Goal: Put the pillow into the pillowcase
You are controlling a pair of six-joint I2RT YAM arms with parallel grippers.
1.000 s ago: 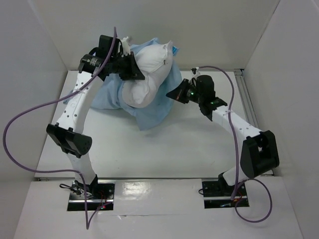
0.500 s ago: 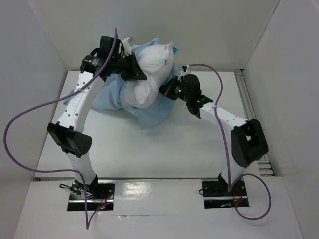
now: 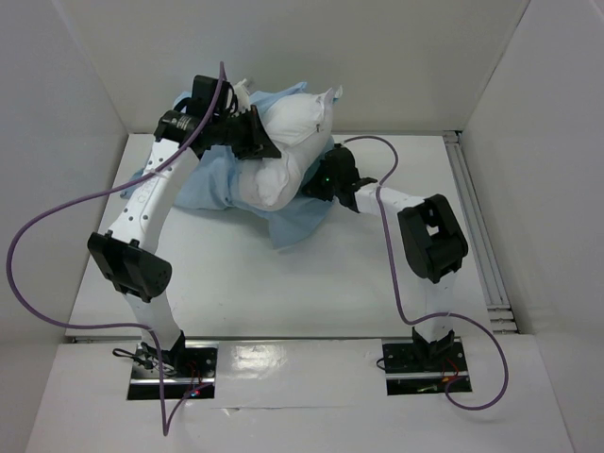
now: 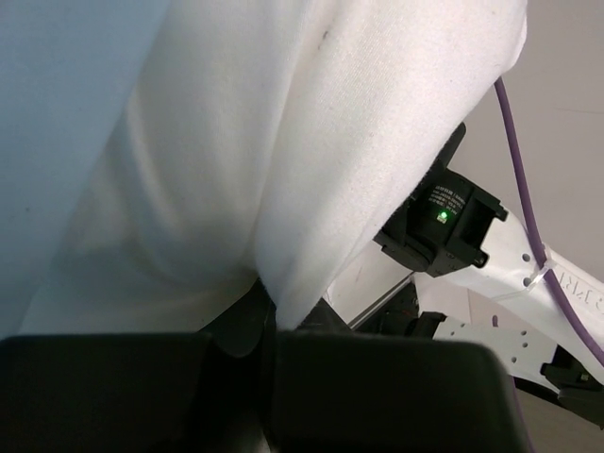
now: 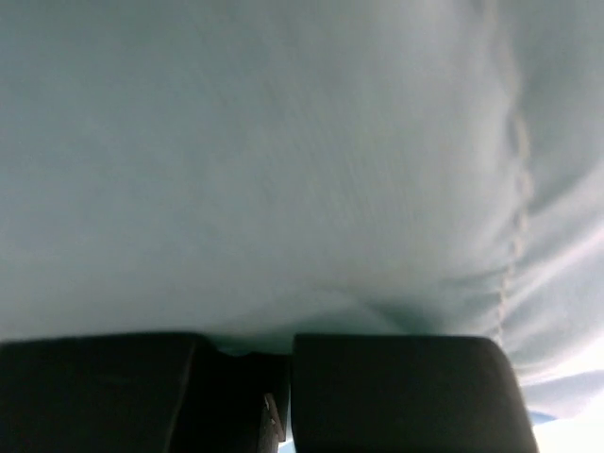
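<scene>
The white pillow is lifted at the back of the table, with its lower end bulging down. My left gripper is shut on its left side. In the left wrist view a white fold of the pillow runs down into the left gripper. The light blue pillowcase lies under and behind the pillow. My right gripper is pushed in at the pillow's lower right, shut on the pillowcase. That cloth fills the right wrist view and dips into the right gripper.
White walls close in the table at the back and both sides. A metal rail runs along the right edge. Purple cables loop off both arms. The right arm's wrist shows beyond the pillow in the left wrist view.
My right arm has swung left, bringing its gripper from the pillowcase's right edge in under the pillow; the cloth's right side has bunched leftward. The left gripper and pillow barely moved.
</scene>
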